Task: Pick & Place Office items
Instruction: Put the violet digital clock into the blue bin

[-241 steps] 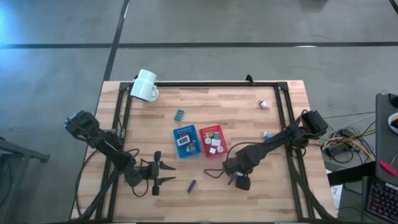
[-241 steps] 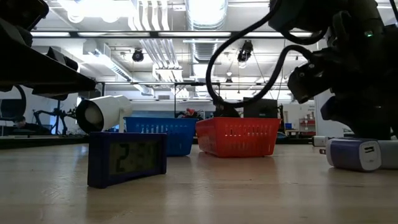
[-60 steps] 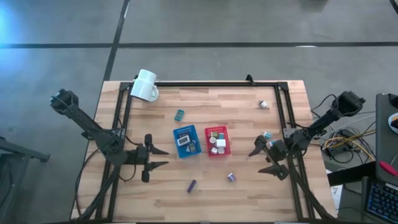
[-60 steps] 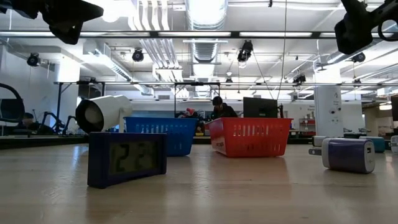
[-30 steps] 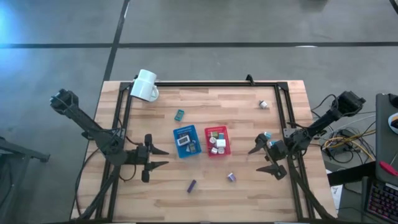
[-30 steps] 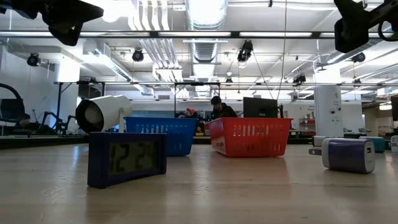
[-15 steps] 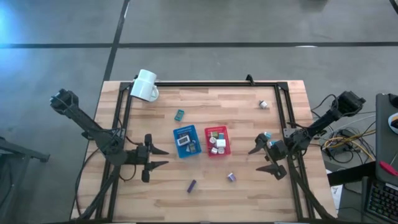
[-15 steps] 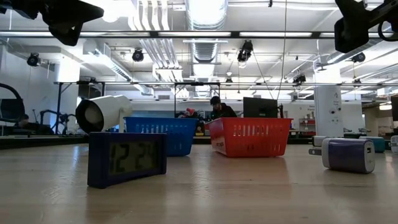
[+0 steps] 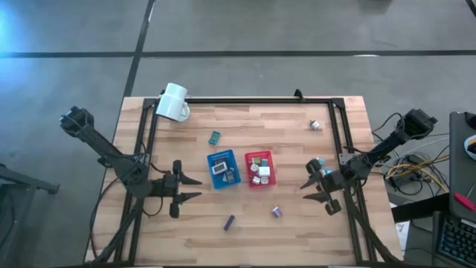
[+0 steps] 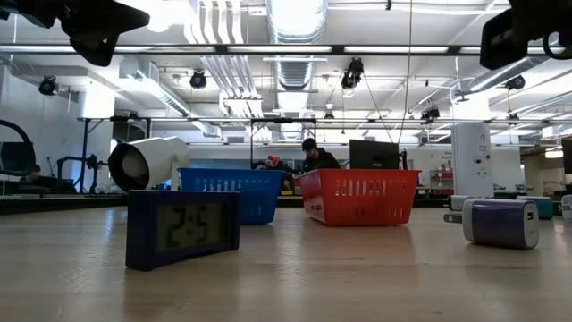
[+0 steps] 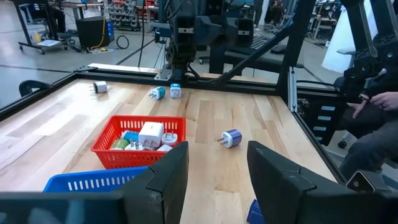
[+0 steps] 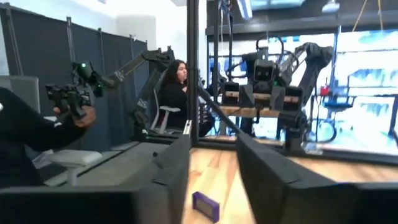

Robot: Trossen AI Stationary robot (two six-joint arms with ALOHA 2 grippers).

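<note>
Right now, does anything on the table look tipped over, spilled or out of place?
The big white mug lies on its side at the table's far left corner. Small office items still sit loose outside the blue and red plastic baskets, such as the purple charger.

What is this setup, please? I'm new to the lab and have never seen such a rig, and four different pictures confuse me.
It is a robot with two dark arms at a wooden table. One picture looks down from above, one looks level along the tabletop, and one comes from each wrist. The left pincer and the right pincer are both open and hold nothing. On the table are a blue tray, a red tray, a white mug, and loose pieces such as a dark blue clock and a purple plug.
</note>
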